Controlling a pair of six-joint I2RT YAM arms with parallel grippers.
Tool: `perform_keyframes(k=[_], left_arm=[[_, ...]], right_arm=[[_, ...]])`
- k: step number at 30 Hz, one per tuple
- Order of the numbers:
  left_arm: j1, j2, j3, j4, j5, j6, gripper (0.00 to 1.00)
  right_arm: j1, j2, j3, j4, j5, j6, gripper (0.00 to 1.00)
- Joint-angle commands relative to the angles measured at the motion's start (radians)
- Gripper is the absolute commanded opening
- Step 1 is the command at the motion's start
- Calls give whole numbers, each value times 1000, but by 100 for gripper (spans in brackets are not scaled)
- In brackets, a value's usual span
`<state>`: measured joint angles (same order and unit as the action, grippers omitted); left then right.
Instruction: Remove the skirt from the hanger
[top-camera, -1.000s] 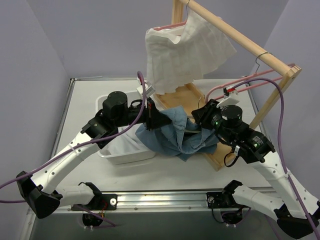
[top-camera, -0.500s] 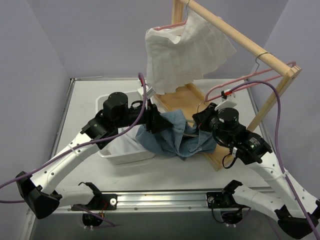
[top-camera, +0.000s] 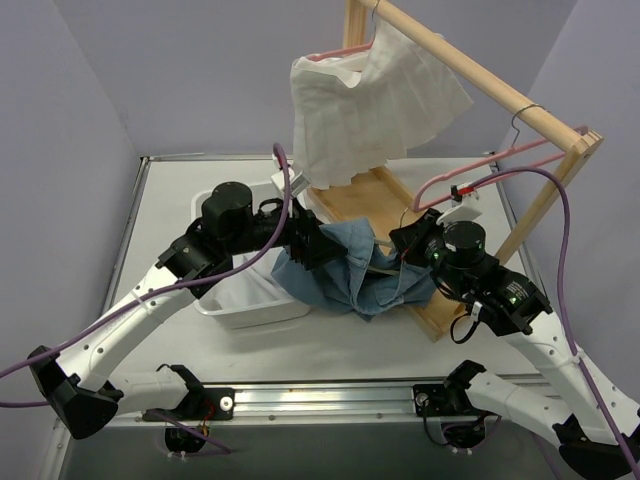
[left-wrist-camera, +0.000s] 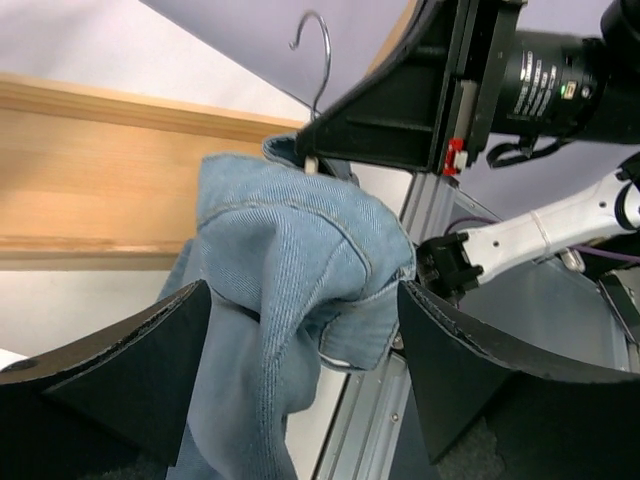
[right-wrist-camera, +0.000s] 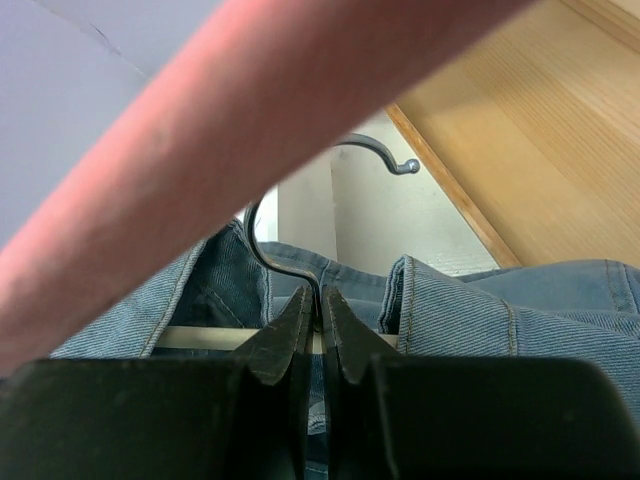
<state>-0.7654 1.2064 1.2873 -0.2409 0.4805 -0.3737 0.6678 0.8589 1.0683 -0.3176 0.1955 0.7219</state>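
Note:
A blue denim skirt (top-camera: 345, 270) lies bunched between my two arms over the wooden rack's base, still draped on its hanger. In the right wrist view the hanger's metal hook (right-wrist-camera: 262, 250) rises from a pale bar (right-wrist-camera: 200, 338), and my right gripper (right-wrist-camera: 322, 305) is shut on the hook's wire stem. My left gripper (left-wrist-camera: 305, 330) is open wide, with a fold of the skirt (left-wrist-camera: 290, 260) hanging between its fingers and a gap on the right side. From above, the left gripper (top-camera: 318, 248) sits at the skirt's left edge and the right gripper (top-camera: 400, 250) at its right.
A white skirt (top-camera: 370, 100) hangs on a pink hanger from the wooden rack (top-camera: 480, 75). A bare pink hanger (top-camera: 490, 165) hangs just above my right arm. A white bin (top-camera: 250, 300) sits under my left arm. The rack's base board (top-camera: 375, 195) lies behind the denim.
My left gripper has opened wide and let go of the denim. My right gripper has closed fully on the hanger's hook stem and shifted slightly right.

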Motion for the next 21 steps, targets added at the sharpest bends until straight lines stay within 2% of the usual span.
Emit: perform_keyframes(k=[1,8,15,16,21], left_arm=[[-6,-41,69,12,-75,29,84],[-6,-68,24,-17,-114,45,83],[-6,-168,-183,29,-144,55,77],[-6,-174,-193,29,-151,55,74],[-6,-173,-181,-8,-183,64,44]], right_arm=[[12,-18,15,51,18,27,0],[15,-69,27,37,58,42,0],[15,-116,56,2,84,50,0],[15,-129,59,-11,90,50,0],[15,-162,64,-67,125,50,0]])
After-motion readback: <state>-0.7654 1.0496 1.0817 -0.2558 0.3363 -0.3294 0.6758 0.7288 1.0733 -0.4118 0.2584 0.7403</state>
